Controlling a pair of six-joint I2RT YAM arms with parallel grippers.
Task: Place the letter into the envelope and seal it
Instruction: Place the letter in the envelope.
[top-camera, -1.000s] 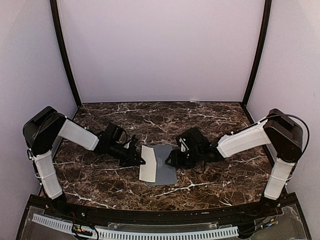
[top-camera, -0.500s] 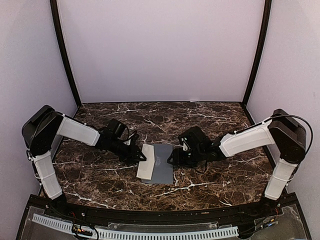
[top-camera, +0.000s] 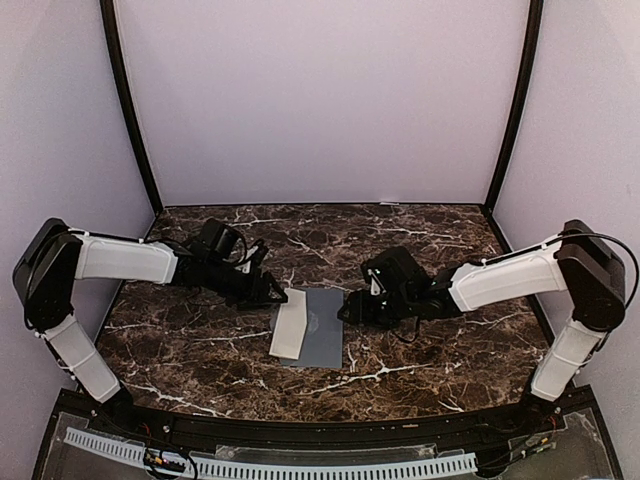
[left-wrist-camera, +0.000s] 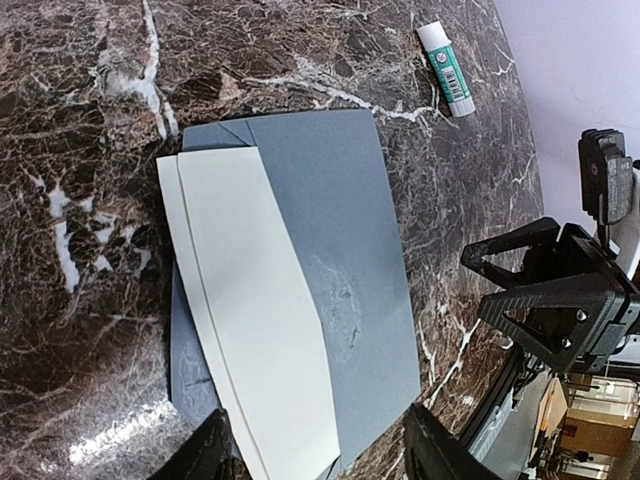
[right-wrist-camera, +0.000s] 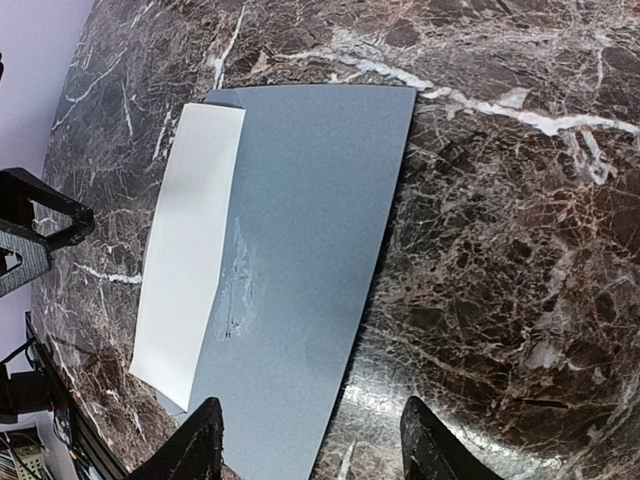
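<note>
Left arm (top-camera: 120, 258) is stretching in from the left edge of the dark marble table (top-camera: 200, 350). Left gripper (top-camera: 272, 292) is hovering just off the far-left corner of the paper. In the left wrist view its fingers (left-wrist-camera: 212, 455) are standing well apart and gripping nothing. A pale sheet (top-camera: 288, 325) is lying flat over the left part of the envelope (top-camera: 325, 330). It has a crease running along its outer long edge and its inner edge is running at a slant. I cannot tell whether this is the letter or the envelope's flap. The slate-grey envelope is lying flat near the table's middle, between the two grippers. A wrinkled, smeared patch is showing on the grey right beside the pale sheet's inner edge. A bit of grey is peeking out past the pale sheet's outer edge. A glue stick (left-wrist-camera: 446, 66), white with a green label, is lying on the marble near one envelope corner and apart from it. It is showing in the left wrist view only. Right gripper (top-camera: 347, 310) is sitting just beside the envelope's right edge. Its fingers (right-wrist-camera: 425, 445) are spread apart with nothing clamped between them. Right arm (top-camera: 500, 282) is extending in from the right side.
</note>
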